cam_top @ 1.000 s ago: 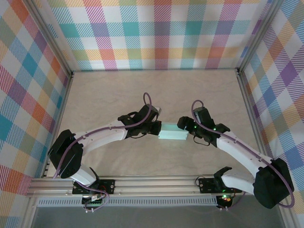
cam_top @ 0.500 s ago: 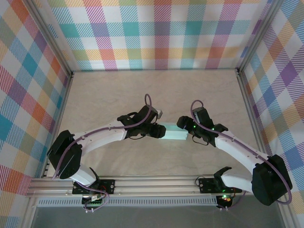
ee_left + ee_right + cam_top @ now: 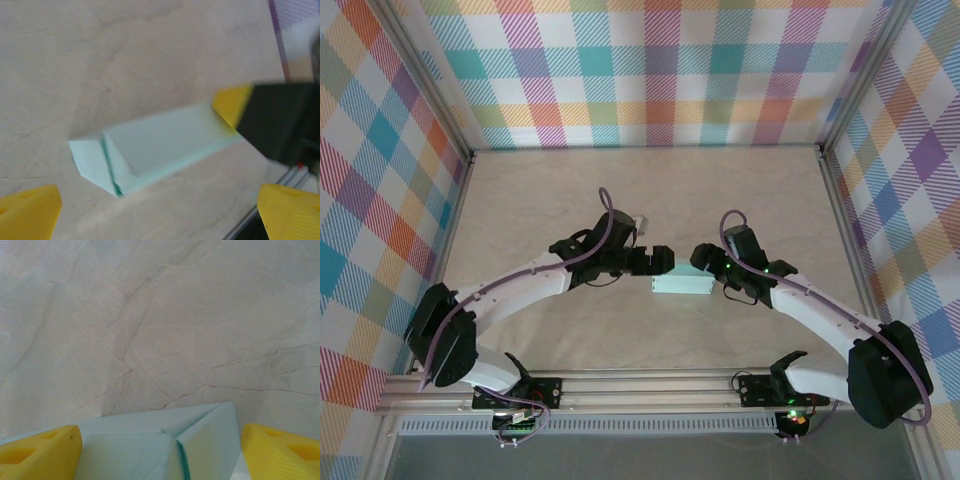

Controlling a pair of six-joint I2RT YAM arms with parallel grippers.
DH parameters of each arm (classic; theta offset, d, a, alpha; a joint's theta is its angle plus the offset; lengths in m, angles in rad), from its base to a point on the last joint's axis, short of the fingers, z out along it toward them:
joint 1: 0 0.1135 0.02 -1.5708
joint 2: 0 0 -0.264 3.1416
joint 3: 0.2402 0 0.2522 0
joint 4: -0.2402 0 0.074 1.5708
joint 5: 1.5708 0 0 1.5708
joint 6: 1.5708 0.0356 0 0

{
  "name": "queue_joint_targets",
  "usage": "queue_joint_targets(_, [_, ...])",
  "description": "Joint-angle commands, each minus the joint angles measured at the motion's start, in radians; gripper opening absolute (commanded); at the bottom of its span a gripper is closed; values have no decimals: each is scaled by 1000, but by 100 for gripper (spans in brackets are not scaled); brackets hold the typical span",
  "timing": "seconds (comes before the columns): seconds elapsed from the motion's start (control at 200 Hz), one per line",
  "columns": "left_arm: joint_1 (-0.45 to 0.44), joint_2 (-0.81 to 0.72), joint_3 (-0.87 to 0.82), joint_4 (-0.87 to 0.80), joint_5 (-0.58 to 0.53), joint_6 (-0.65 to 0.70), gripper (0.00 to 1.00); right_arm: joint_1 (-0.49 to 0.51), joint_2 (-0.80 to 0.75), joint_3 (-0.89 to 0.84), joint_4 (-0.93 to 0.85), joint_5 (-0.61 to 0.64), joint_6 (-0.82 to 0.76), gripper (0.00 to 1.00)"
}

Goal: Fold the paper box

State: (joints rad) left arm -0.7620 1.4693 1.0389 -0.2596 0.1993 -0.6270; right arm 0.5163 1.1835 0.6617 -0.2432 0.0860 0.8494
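Mint-blue card: the paper box (image 3: 682,284) lies on the table (image 3: 550,200) between both grippers, a folded seam showing at each end.
Left gripper (image 3: 160,214): jaws spread wide, holding nothing, just short of the box's left end.
Right gripper (image 3: 160,452): jaws wide, straddling the right end, a sliver of gap beside one finger.
Technique: we judge each end flap needs a square, gentle push while the opposite side braces.

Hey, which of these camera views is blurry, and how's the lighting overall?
Left wrist view: motion-smeared, with the paper box soft-edged and the black-and-yellow finger at its far end streaked. Right wrist view: sharp, with the table's veins crisp and no glare. Top external view: even, diffuse light, with only faint shadow beside the left arm.
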Motion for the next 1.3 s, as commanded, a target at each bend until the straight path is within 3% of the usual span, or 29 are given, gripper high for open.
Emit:
queue_joint_targets(0.0, [35, 71, 26, 26, 15, -187, 93, -1, 16, -32, -19, -25, -16, 82])
queue_joint_targets(0.255, [38, 108, 0, 9, 10, -192, 48, -1, 5, -36, -24, -15, -20, 82])
queue_joint_targets(0.41, [39, 106, -35, 29, 18, -193, 38, 0, 19, -20, -24, -23, -17, 82])
queue_joint_targets(0.55, [39, 102, -96, 81, 23, -183, 33, -2, 27, -16, -13, -47, 0, 81])
queue_joint_targets(0.83, [36, 101, -280, 278, 20, -220, 34, -8, 52, -12, 18, -99, 25, 81])
queue_joint_targets(1.095, [33, 101, -285, 255, -23, -185, 35, -38, 2, -11, 73, -182, -10, 82])
queue_joint_targets(1.295, [32, 108, -266, 221, -43, -159, 35, -150, -79, -41, 114, -371, -10, 79])
